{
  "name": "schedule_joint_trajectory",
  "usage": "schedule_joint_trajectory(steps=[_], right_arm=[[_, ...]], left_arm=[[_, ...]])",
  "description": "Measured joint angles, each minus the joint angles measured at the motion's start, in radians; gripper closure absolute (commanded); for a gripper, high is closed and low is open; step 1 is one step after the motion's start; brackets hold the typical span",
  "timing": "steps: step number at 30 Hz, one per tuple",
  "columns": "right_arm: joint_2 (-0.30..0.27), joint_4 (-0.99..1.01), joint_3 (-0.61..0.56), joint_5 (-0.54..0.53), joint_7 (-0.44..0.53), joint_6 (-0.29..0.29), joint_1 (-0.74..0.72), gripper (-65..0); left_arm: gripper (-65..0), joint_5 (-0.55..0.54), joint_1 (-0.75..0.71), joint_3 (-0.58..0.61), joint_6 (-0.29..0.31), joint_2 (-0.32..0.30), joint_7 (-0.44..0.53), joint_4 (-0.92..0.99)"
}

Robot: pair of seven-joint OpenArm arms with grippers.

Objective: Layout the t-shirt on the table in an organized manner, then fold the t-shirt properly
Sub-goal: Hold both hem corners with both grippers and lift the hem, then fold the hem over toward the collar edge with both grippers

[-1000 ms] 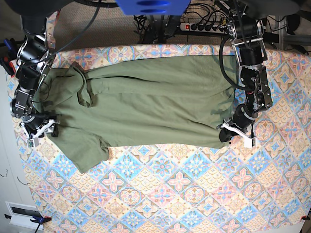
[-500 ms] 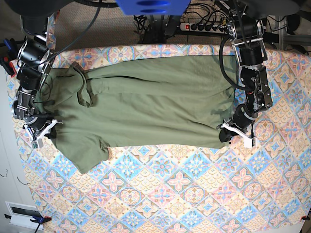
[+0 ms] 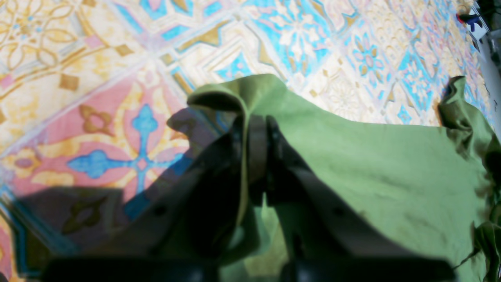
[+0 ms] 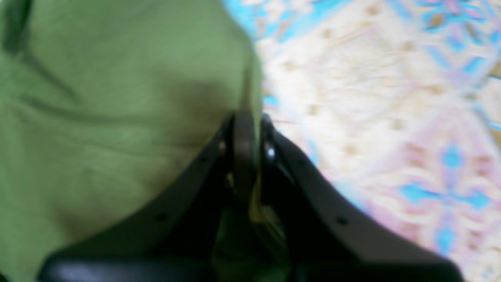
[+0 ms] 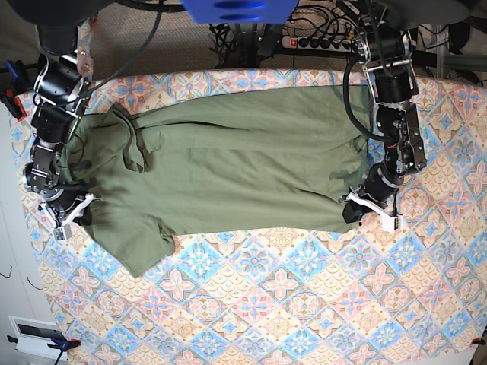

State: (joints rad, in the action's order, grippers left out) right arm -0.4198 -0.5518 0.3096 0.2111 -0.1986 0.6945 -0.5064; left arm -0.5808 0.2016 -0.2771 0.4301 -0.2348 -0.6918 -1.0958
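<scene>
The olive-green t-shirt point(image 5: 228, 163) lies spread lengthwise across the far half of the table point(image 5: 289, 304), collar end at the left and hem at the right. A crumpled fold sits near the collar point(image 5: 129, 141). One sleeve point(image 5: 137, 247) juts toward the near side. My left gripper point(image 5: 356, 211) is shut on the hem's near corner; in the left wrist view point(image 3: 253, 127) the cloth point(image 3: 372, 156) bunches between the fingers. My right gripper point(image 5: 74, 213) is shut on the shirt's left edge by the sleeve; the right wrist view point(image 4: 246, 123) shows green cloth point(image 4: 117, 117) pinched there.
A power strip point(image 5: 319, 42) and cables lie behind the table's far edge, beside a blue object point(image 5: 240, 9). A white cabinet point(image 5: 15, 304) stands past the left edge. Patterned cloth shows bare across the near half of the table.
My right gripper has shut on the shirt's left edge and moved toward the near side, dragging the sleeve and collar end a little with it. The left arm has not moved.
</scene>
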Motion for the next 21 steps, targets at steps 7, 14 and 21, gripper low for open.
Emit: schedule_joint_trajectory(steps=[7,14,21], right_arm=[[0.006,-0.229,0.0,-0.06,-0.02,0.005,0.137,-0.3],[0.004,-0.43,0.0,-0.221,-0.06,0.007,0.254,-0.3],[0.001,-0.547,-0.001,-0.351,-0.147,0.007,0.355,-0.3]], left_arm=[[0.0,-0.002,-0.001,0.0,0.0,-0.004,-0.001,0.0],[0.0,0.002,-0.015,0.0,0.045,-0.005,-0.005,-0.046],[0.0,0.002,-0.159,0.0,0.057,-0.016,-0.01,-0.272]])
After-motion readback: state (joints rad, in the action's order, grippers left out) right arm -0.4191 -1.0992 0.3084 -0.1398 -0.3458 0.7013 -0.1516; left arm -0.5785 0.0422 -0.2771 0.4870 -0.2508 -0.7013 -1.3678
